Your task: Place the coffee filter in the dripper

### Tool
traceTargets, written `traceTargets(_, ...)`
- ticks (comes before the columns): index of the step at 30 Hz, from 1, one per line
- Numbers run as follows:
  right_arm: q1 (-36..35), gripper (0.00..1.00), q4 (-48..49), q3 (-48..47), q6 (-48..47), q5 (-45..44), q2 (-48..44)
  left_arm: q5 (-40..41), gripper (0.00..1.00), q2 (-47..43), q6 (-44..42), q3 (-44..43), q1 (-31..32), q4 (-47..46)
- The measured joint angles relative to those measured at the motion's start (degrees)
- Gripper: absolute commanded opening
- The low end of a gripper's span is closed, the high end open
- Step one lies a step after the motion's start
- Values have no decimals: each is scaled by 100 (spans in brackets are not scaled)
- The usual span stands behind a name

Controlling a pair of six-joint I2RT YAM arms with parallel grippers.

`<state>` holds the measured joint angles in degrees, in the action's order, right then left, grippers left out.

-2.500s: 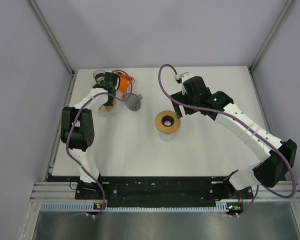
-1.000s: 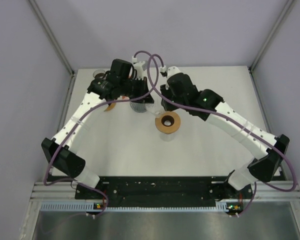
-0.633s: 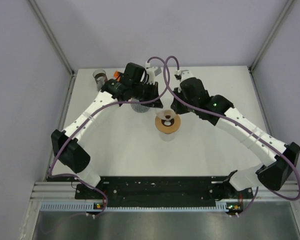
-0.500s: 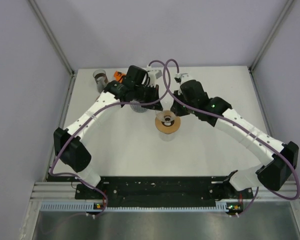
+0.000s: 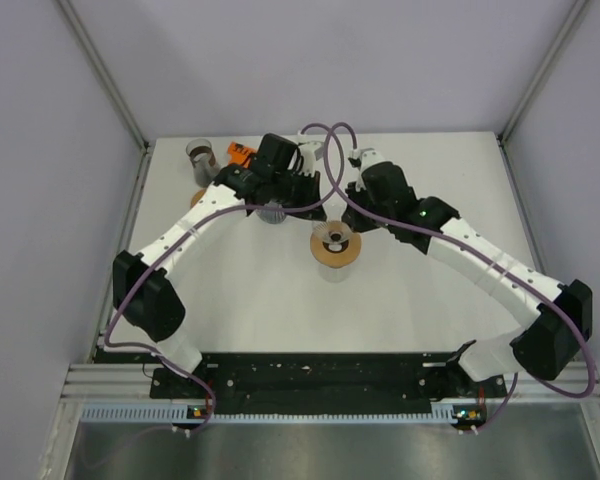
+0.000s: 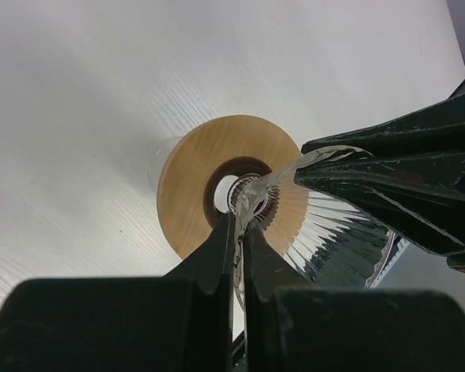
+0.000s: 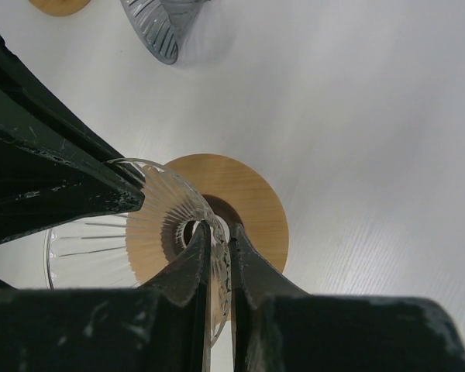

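Observation:
A clear ribbed cone [image 5: 332, 236] hangs point-down over the hole of a wooden ring [image 5: 335, 258] that sits on a glass at mid table. My left gripper [image 5: 318, 207] is shut on the cone's rim from the left; in the left wrist view [image 6: 239, 221] it pinches the clear wall [image 6: 333, 240] above the ring [image 6: 190, 170]. My right gripper [image 5: 350, 222] is shut on the opposite rim; in the right wrist view [image 7: 219, 232] the cone [image 7: 151, 225] tips toward the ring [image 7: 260, 213]. A grey ribbed cone [image 5: 273, 211] lies on the table behind.
At the back left stand a glass cup [image 5: 200, 155], an orange object [image 5: 242, 153] and a small wooden disc [image 5: 197, 198]. The grey cone [image 7: 167, 27] lies partly under the left gripper. Both arms crowd the middle, cables looping above them.
My left arm has swung from the back left to the middle. Both grippers now meet over the wooden ring, holding the clear cone between them, and the cone has been carried over the ring's hole.

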<state>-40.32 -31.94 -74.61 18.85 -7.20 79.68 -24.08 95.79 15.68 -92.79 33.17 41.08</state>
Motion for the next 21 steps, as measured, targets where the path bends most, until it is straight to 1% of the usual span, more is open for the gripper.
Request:
traceTargets(14,229,0,433,562,-111,334,85,-4,0,428,-173,2,26,39)
traceTargets(21,354,0,911,798,-177,520,101,90,0,487,-291,7,9,-66)
